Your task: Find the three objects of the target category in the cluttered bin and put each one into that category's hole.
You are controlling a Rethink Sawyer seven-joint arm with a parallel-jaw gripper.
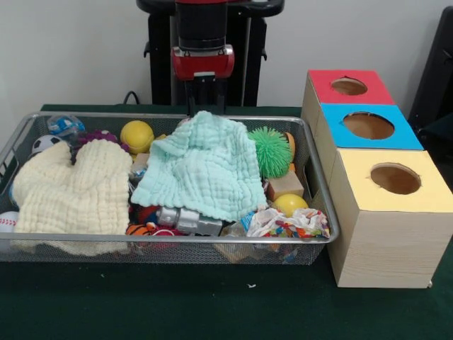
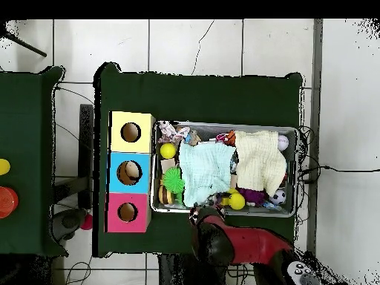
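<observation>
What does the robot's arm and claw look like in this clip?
The arm is a thick round column, black in its upper part with a glossy red collar lower down. Below the collar hangs a small dark claw of thin black parts, far slimmer than the arm. From overhead, the arm shows as a bulky red shell with black sections. No cables or markings can be made out on it.

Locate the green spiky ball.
Front view: the green spiky ball sits in the bin's far right part, between the mint cloth and the right wall.
</observation>
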